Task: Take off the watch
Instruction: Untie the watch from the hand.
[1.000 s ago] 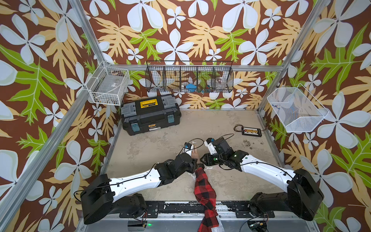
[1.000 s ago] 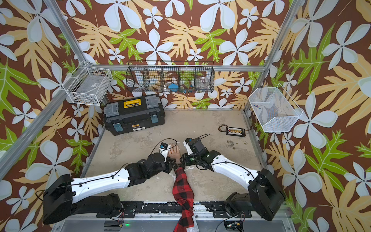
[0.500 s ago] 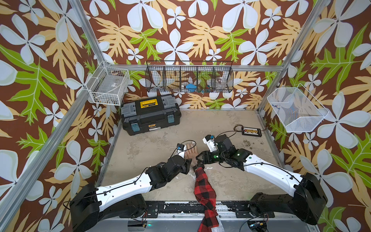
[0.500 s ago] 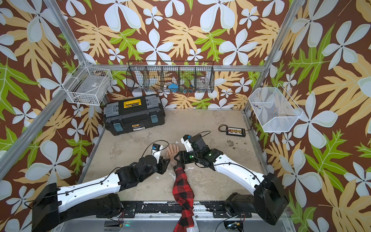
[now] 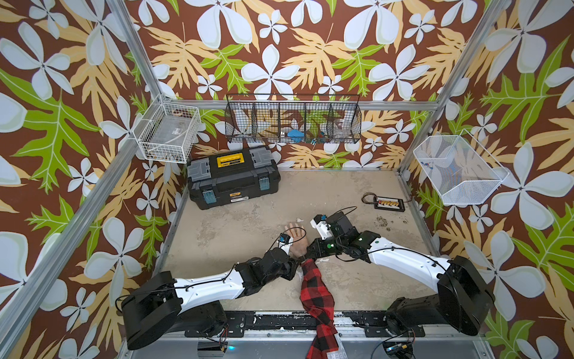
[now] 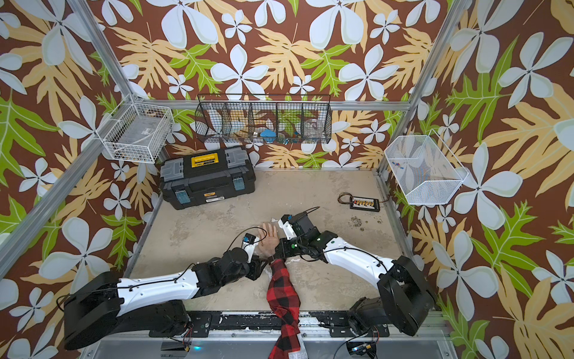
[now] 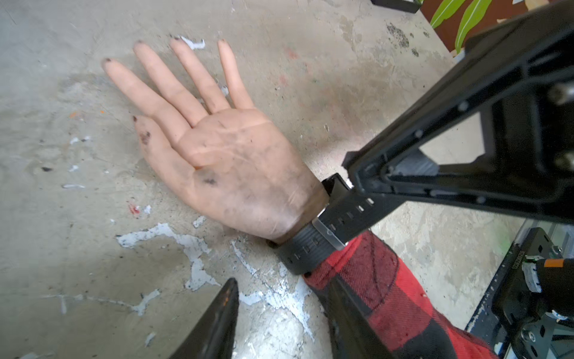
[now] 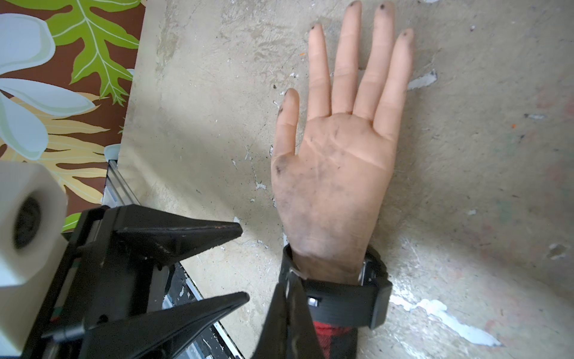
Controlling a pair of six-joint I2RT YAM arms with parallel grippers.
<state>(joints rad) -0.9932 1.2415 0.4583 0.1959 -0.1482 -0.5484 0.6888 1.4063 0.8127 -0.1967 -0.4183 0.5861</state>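
The watch (image 8: pixel 348 301) is buckled round the wrist of a dummy hand (image 7: pixel 236 167). The hand lies flat and palm up on the counter (image 7: pixel 93 264), and a red plaid sleeve (image 7: pixel 388 289) starts just behind the strap (image 7: pixel 310 248). With the palm up, the buckle (image 7: pixel 329 233) and the strap's loose tail face upward on that wrist, where they can be reached. The chunky case sits round at the hand's little-finger side.

The right jaws are closed together, with their tips on top of the dummy hand's wrist right by the buckle. They seem to nip the loose tail of the strap, though the jaws themselves mask the exact contact. I judge the pinch is there so the tail can be drawn back out of its keeper and the pin freed.

The right arm (image 5: pixel 403 258) comes in from the hand's little-finger side. Its forearm runs low over the counter, and its wrist is bent so the jaws point down onto the strap.

The left jaws stand apart and hold nothing. They wait at the thumb side of the dummy hand's wrist, one jaw over bare counter and the other over the sleeve's cuff. This looks like a stand-by position, ready to steady the forearm or take the strap once it loosens.

The left arm (image 5: pixel 211 286) stretches out low and nearly level toward the hand from its thumb side.
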